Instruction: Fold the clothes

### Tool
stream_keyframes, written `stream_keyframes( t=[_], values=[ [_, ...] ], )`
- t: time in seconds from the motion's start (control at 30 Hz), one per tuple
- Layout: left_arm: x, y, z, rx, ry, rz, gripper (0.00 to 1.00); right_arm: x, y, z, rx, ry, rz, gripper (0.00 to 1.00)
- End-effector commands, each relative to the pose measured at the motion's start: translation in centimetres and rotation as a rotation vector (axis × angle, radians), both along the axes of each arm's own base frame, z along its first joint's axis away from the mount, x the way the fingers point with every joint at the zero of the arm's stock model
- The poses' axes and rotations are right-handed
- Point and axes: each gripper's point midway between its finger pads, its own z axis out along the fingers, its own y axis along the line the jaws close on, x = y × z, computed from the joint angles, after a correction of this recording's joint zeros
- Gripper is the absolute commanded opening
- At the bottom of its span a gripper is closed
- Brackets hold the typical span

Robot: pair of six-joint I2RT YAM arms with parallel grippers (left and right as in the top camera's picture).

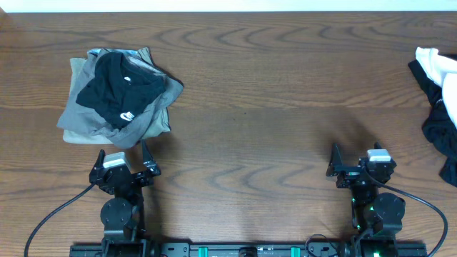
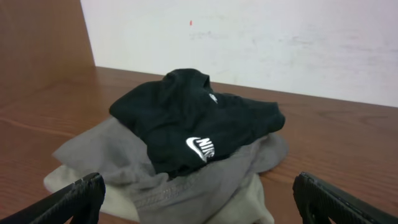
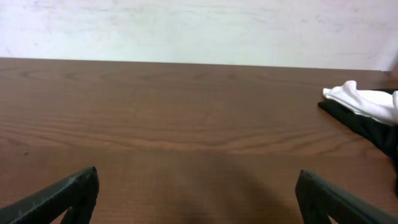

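The brown wooden table filled almost the whole overhead view, and a pale wall stood behind its far edge. On the left part of the table lay a pile of clothes: a grey garment and a khaki garment below, and a black garment on top, somewhat crumpled. At the right edge of the table lay a loose heap of black and white fabric, partly cut off by the picture. The left gripper hovered just in front of the pile, its jaws spread wide and holding nothing. The right gripper stood over bare wood, well apart from the heap, its jaws also spread wide and empty. A small white logo showed on the black garment
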Motion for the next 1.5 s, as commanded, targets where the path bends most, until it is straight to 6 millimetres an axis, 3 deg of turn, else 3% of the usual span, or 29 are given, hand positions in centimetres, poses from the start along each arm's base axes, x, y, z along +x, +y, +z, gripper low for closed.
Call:
stream_keyframes(
  t=[0.0, 0.13, 0.23, 0.3, 0.4, 0.6, 0.8, 0.93, 1.2, 1.33, 1.47],
  values=[
    [-0.1, 0.8, -1.1, 0.027, 0.033, 0.042, 0.98, 0.0, 0.3, -0.1, -0.012, 0.002, 0.022, 0.99],
    [0.1, -0.3, -0.8, -0.053, 0.005, -0.017, 0.98, -0.1, 1.6, 0.0, 0.085, 0.003, 0.087, 0.99],
    [0.5, -2.8, -0.6, -0.138, -0.01, -0.154, 0.98, 0.0, 1.9, 0.5, 0.253, -0.009, 0.076, 0.99],
    [0.5, -4.4, -0.5, -0.156, -0.009, -0.242, 0.98, 0.0, 2.3, 1.6, 0.357, -0.04, 0.094, 0.99],
    [0.5, -5.4, 0.3, -0.159, -0.038, -0.305, 0.98, -0.1, 3.4, 4.0, 0.377, -0.125, 0.173, 0.99],
    [0.1, -5.5, 3.5, -0.148, -0.107, -0.317, 0.98, -0.4, 3.9, 6.3, 0.373, -0.168, 0.216, 0.99],
    [0.0, -5.5, 5.4, -0.157, -0.046, -0.315, 0.98, 0.1, 4.4, 6.7, 0.387, -0.021, 0.214, 0.99],
    [1.2, -5.6, 7.0, -0.171, 0.045, -0.307, 0.98, 1.9, 4.3, 7.6, 0.391, 0.117, 0.189, 0.99],
    [6.1, -5.8, 10.3, -0.213, 0.316, -0.295, 0.98, 7.4, 6.3, 7.6, 0.377, 0.53, 0.27, 0.99],
    [7.6, -5.8, 10.5, -0.239, 0.493, -0.277, 0.98, 9.6, 6.4, 6.7, 0.361, 0.73, 0.272, 0.99],
    [8.2, -5.9, 9.2, -0.262, 0.648, -0.26, 0.98, 11.7, 7.0, 5.6, 0.395, 0.803, 0.303, 0.99]
  ],
)
